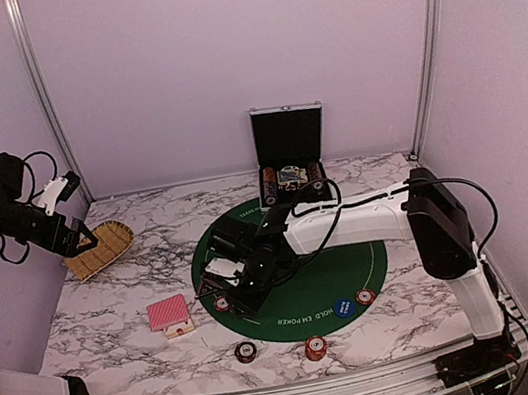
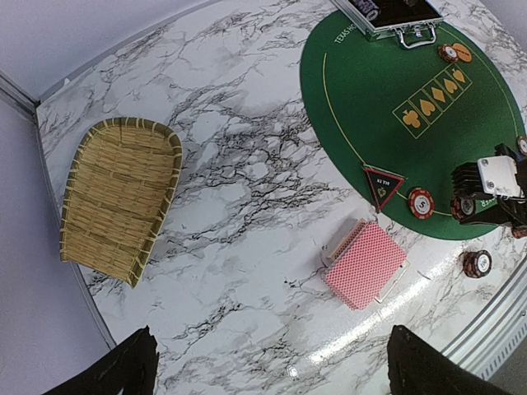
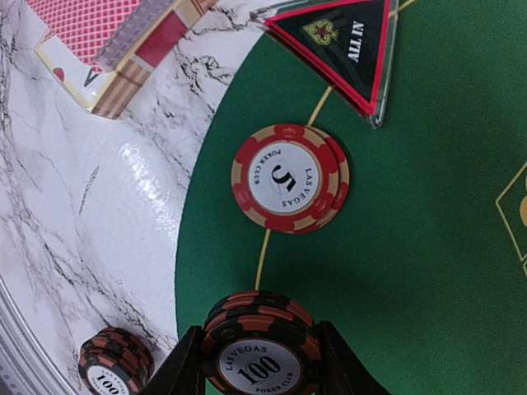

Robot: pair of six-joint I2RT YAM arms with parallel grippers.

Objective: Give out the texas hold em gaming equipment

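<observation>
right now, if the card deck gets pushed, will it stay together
Probably not: the deck looks like a loose stack with layers offset, so cards may fan apart. The glossy marble table likely lets it slide easily.

In the right wrist view, the bottom edge is cutting off the dark chip stack (image 3: 261, 333) and a second stack (image 3: 115, 362) beside it, while the top edge is cropping the card deck (image 3: 115, 41). From above, the right arm (image 1: 349, 222) is hiding the middle of the green mat (image 1: 359, 278).
</observation>
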